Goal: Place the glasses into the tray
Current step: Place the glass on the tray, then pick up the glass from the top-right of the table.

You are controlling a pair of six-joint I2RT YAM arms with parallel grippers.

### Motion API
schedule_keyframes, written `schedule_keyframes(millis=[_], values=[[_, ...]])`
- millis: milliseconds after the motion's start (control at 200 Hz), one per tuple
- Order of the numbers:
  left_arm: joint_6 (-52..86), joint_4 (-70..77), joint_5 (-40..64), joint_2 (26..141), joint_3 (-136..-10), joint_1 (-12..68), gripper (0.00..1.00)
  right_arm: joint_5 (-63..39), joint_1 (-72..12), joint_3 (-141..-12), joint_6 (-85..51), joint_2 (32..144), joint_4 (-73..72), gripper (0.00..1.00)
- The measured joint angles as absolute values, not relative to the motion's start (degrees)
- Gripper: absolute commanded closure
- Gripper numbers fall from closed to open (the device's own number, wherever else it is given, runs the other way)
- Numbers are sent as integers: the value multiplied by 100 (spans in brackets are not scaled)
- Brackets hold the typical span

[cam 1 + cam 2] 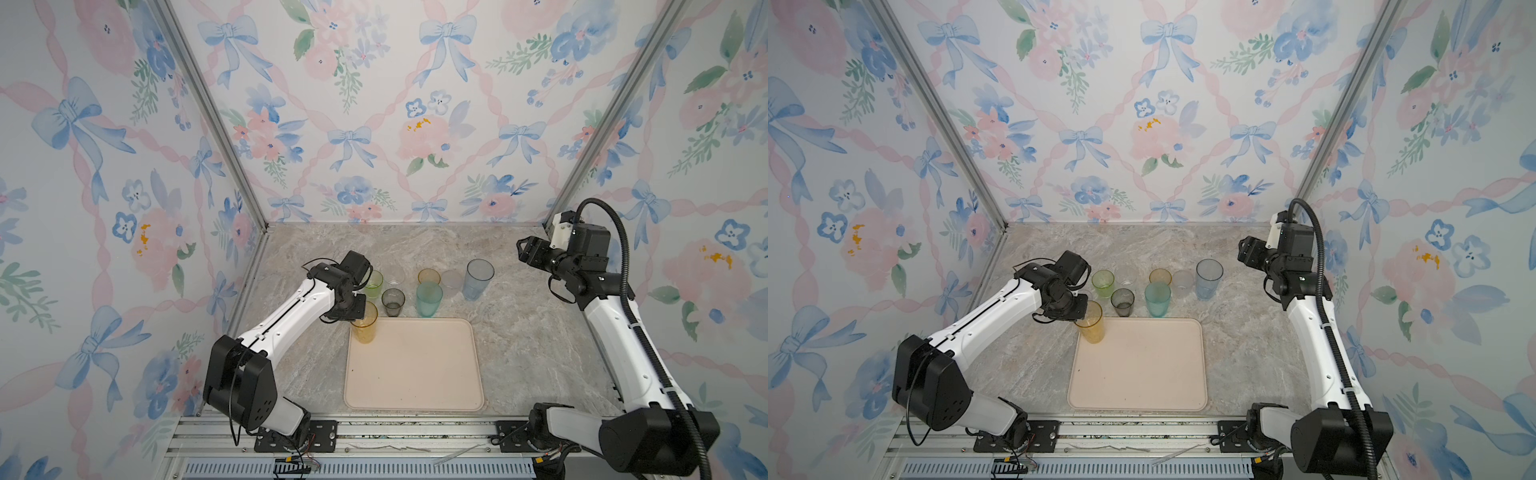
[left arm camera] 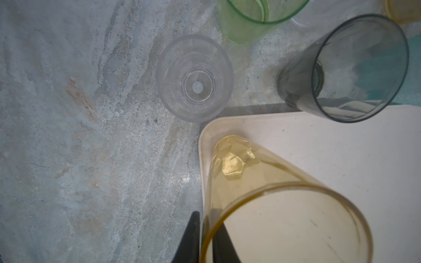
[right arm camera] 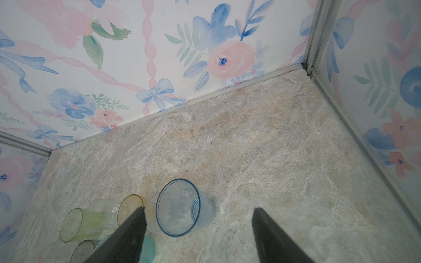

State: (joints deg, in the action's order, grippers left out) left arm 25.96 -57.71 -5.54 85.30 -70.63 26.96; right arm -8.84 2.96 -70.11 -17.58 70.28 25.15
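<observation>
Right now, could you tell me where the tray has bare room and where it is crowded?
The tray is bare except its far-left corner, where the tall amber tumbler stands with the left gripper at its rim. Crowded: the glasses on the counter just behind the tray's far rim.

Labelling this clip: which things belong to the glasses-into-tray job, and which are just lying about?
Job: tray; tall amber tumbler, standing in it; on the counter, tumblers: lime green, smoky grey, teal, short amber, frosted white, pale blue, clear, second clear.
Lying about: thin loose strips on the front rail.
</observation>
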Motion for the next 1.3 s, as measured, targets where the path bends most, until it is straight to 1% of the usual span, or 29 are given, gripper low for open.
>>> schedule_keyframes(millis=[215,485,720,820,1056,1301], values=[[2563,-5774,-585,8534,-7129,2696,69,-985,294,-7030,-1752,7089,2639,24],[2552,-5771,-661,8449,-7406,2576,67,-1017,283,-7314,-1562,7474,3288,25],[2467,-5769,-489,7999,-7682,2425,66,-1153,152,-7653,-1282,7819,4167,29],[2425,-5774,-333,7738,-7787,2366,66,-1208,19,-7856,-1155,7970,4580,34],[2421,-5749,-344,7461,-8331,2250,68,-1157,-211,-8239,-1116,8521,5153,52],[2403,-5341,-576,7478,-8468,2128,69,-961,-318,-8864,-1153,9502,5481,53]])
